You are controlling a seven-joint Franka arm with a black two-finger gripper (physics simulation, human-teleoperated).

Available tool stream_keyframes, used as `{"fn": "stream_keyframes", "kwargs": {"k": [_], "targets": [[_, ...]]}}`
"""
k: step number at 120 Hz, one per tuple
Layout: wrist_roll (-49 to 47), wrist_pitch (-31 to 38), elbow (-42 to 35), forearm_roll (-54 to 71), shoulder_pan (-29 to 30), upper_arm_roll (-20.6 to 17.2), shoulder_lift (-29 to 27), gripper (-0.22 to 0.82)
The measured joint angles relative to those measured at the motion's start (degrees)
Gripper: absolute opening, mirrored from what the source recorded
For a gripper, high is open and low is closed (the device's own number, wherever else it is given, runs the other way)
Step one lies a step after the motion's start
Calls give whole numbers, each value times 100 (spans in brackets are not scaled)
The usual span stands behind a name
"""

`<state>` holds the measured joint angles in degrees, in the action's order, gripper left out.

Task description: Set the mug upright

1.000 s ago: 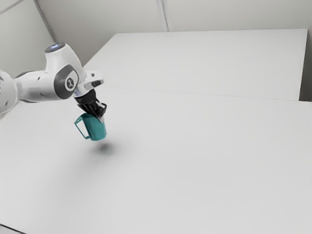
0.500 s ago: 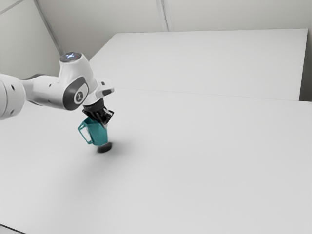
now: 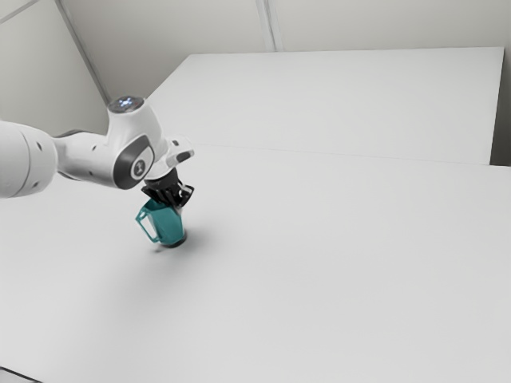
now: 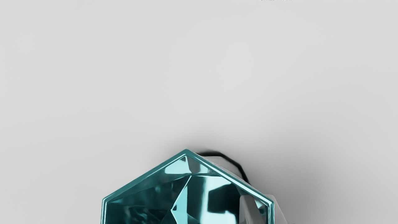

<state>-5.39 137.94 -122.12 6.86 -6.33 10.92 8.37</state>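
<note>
The black two-finger gripper [image 3: 177,207] is clamped on the wall of the teal mug [image 3: 167,223], near its rim [image 4: 144,175]: in the wrist view one grey finger [image 4: 248,211] stands inside the mug and the other [image 4: 278,211] outside, with the wall between them. The rim is six-sided with angular corners, and the glossy inside is broken into pale and dark teal reflections. In the exterior view the mug is under the gripper, opening upward but tilted, its top leaning toward the exterior view's left and its base toward the exterior view's right. The angular handle [image 3: 147,226] sticks out on the exterior view's left. A dark shadow [image 3: 169,245] gathers right beneath the base, which is down at the white table [image 3: 319,263]; whether the base touches the tabletop I cannot tell. A smaller shadow falls near the lower end of the handle. Above the gripper, the white Franka arm [image 3: 88,157] with its dark grey joint covers comes in from the exterior view's left and bends down to the hand. Well beyond the mug, a thin seam [image 3: 319,153] crosses the white surface, and past its far edge rises a pale grey wall [image 3: 383,24] with a vertical strip [image 3: 270,24].
</note>
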Motion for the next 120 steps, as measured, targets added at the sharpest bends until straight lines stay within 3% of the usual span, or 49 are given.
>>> {"fn": "stream_keyframes", "kwargs": {"k": [28, 35, 53, 68, 90, 120], "targets": [[-162, 78, 10, -5, -3, 0, 109, -17], [-180, 86, 10, -17, -2, -1, 111, -9], [-200, 98, 19, -37, -1, -2, 107, 23], [-213, 101, 49, -42, -1, -2, 97, 38], [-226, 103, 70, -44, -1, -2, 65, 50], [-239, 54, 64, -48, -1, -2, -331, 56]]}}
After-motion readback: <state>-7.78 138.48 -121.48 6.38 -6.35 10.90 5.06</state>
